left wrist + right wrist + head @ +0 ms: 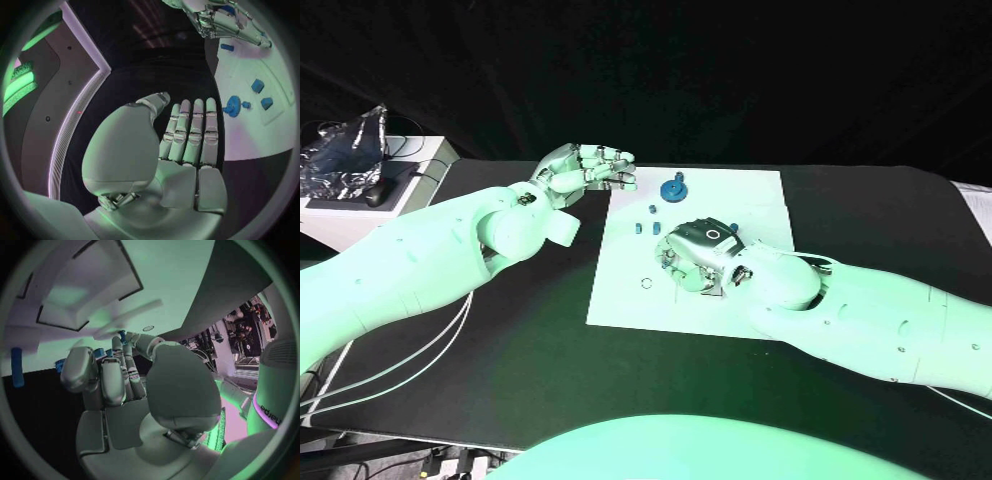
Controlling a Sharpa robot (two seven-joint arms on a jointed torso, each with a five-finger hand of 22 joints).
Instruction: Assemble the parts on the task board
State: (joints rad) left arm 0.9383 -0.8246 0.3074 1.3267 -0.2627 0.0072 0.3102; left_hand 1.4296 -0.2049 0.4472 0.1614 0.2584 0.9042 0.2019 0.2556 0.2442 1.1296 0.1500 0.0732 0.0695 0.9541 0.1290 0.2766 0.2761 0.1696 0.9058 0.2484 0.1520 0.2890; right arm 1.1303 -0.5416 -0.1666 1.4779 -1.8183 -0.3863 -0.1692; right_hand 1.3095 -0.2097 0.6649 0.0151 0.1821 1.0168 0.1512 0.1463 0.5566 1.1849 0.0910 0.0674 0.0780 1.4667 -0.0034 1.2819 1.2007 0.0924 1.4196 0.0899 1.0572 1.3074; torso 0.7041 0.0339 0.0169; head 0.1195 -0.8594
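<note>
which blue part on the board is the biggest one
The round blue part standing near the board's far edge, just beside the left hand. The other blue parts nearer the right hand are much smaller pieces.

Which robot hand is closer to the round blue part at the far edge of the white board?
The left robot hand. It hovers just beside the round blue part, off the task board's left edge. The right robot hand is over the board's middle, nearer the robot.

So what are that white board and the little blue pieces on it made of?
The task board looks like a thin, matte white sheet, maybe plastic or card; it lies flat with crisp edges and no glare. The blue parts look like moulded or printed plastic: solid even colour, dull sheen. Neither can be confirmed by sight alone.
</note>
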